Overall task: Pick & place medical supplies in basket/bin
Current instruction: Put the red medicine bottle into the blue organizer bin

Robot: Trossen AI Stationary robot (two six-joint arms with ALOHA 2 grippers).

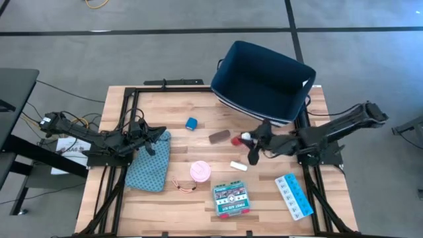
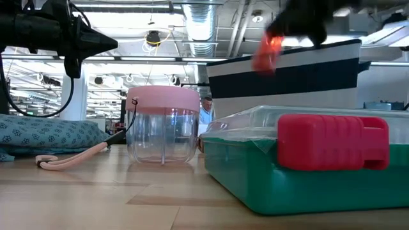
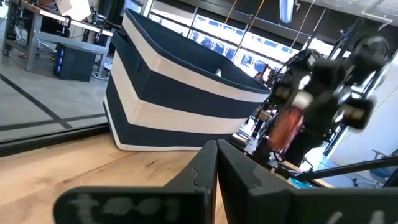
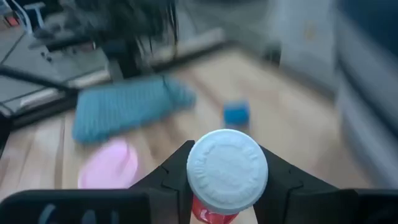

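Observation:
My right gripper [image 1: 253,141] is shut on the red-white bottle [image 1: 239,139], in front of the dark navy bin [image 1: 264,79] at the far right. In the low view the bottle [image 2: 267,51] shows above the table. My left gripper [image 1: 156,135] is shut and empty over the teal pouch [image 1: 149,162] at the left. On the table lie a small blue roll [image 1: 192,123], a brown bar [image 1: 219,137], a white tube [image 1: 238,165], a clear jar with a pink lid [image 1: 200,172], a green box [image 1: 231,198] and a light-blue pill organizer [image 1: 293,196]. My right gripper pinches the bottle between its two fingers, on the sides just below the white cap [image 4: 227,168]. The fingers come about level from the table's right. The cap faces back toward the wrist, and the red body [image 4: 211,215] points away. The bottle is lifted clear of the table.
The bin stands tilted at the table's far right corner, its striped base [image 3: 168,93] toward the left arm. A pinkish cord [image 1: 184,186] lies beside the clear jar. Bare wood lies between the blue roll and the bin.

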